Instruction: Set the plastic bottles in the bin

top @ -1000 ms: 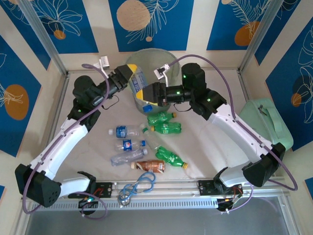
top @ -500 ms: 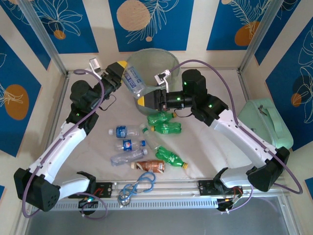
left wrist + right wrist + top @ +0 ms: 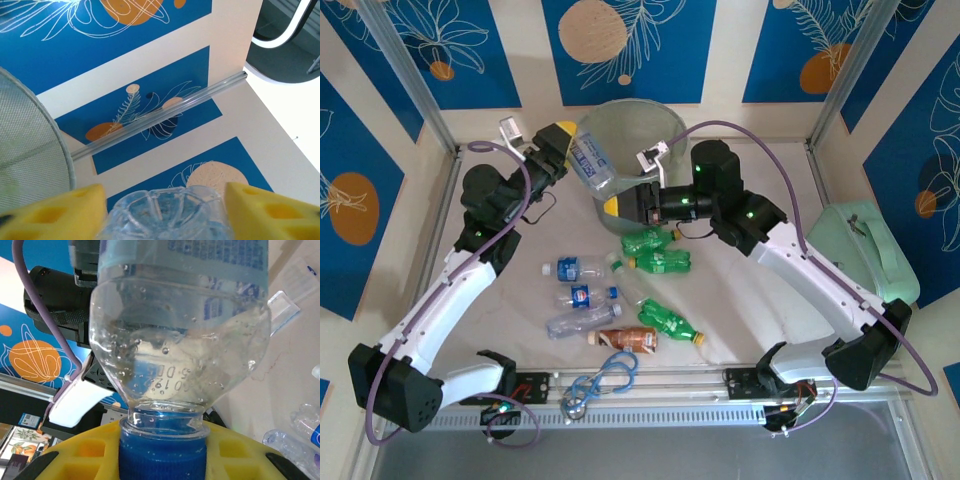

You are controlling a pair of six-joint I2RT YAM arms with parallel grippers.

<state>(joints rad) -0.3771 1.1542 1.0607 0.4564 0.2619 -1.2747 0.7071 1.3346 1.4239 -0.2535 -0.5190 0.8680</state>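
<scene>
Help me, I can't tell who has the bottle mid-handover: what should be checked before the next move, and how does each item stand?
1. Right gripper shut on the clear bottle's blue cap: ok.
2. Left gripper hold on the bottle's base: cannot tell; the base sits between its yellow fingers, contact unclear.
3. Bottle fully above the bin's opening: cannot tell; from the top view it overlaps the left rim.
4. Bin upright: ok.
5. Table cleared of bottles: not ok; green bottles and clear ones lie on it.
</scene>
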